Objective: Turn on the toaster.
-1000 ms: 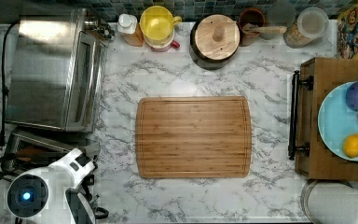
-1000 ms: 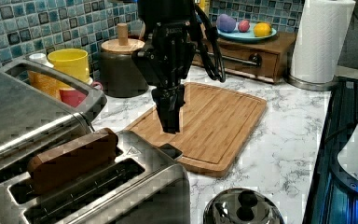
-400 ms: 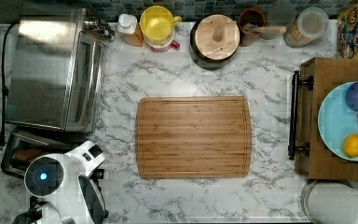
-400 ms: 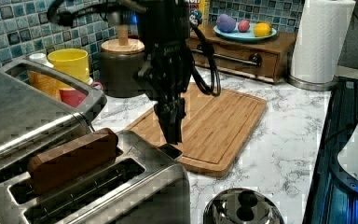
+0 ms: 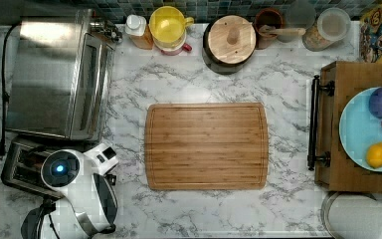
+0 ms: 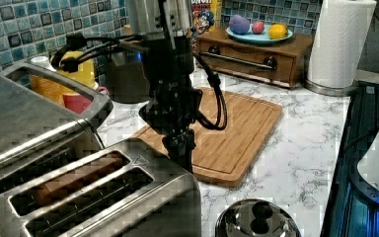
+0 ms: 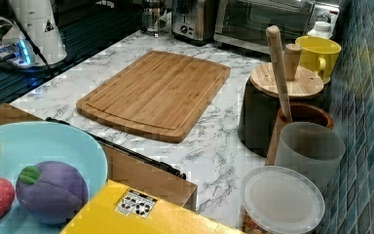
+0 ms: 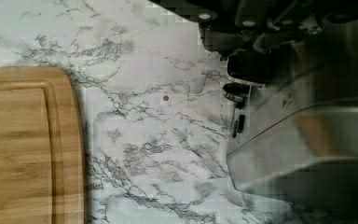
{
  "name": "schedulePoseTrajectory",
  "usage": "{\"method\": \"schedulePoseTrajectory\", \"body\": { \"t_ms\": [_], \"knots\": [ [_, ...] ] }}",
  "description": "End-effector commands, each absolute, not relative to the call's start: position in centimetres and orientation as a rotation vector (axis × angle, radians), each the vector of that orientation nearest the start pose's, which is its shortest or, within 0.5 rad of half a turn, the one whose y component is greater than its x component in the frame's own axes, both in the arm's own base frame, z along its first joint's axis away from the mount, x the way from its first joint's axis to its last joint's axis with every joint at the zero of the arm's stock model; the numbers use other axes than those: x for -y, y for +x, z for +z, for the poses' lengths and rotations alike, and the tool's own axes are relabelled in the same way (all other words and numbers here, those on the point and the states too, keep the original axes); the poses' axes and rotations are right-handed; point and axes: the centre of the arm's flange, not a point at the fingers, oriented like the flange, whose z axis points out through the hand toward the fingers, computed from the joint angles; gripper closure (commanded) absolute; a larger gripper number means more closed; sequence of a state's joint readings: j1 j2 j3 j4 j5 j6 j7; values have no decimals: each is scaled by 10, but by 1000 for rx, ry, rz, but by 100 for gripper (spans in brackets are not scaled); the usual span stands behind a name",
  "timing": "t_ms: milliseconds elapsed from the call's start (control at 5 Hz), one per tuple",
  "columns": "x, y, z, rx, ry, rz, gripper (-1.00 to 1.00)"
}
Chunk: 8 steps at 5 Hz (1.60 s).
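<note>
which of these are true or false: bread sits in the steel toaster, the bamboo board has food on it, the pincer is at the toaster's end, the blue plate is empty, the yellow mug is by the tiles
1. Brown bread sits in a slot of the small brushed-steel pop-up toaster. True.
2. The rectangular bamboo cutting board has food on it. False: its surface is bare.
3. The black pincer is at the toaster's end nearest the board. True.
4. The light blue round plate is empty. False: it holds toy fruit.
5. The yellow mug stands by the tiled wall. True.
</note>
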<state>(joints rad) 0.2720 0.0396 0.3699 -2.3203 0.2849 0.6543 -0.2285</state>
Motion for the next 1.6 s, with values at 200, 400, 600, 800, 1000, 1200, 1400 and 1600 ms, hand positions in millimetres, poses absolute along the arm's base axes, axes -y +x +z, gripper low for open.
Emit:
{"method": "schedulePoseTrajectory", "body": {
  "t_ms": [200,400,600,800,1000,1200,1400,1600],
  "knots": [
    [-311,396,289,-155,-2965,304,100],
    [-307,386,273,-184,-2967,316,100],
    [-300,364,251,-189,-2981,311,100],
    [-295,337,226,-141,-3019,362,100],
    [-289,321,222,-145,-3009,350,100],
    [-289,321,222,-145,-3009,350,100],
    [-289,321,222,-144,-3009,350,100],
    [-289,321,222,-144,-3009,350,100]
  ]
}}
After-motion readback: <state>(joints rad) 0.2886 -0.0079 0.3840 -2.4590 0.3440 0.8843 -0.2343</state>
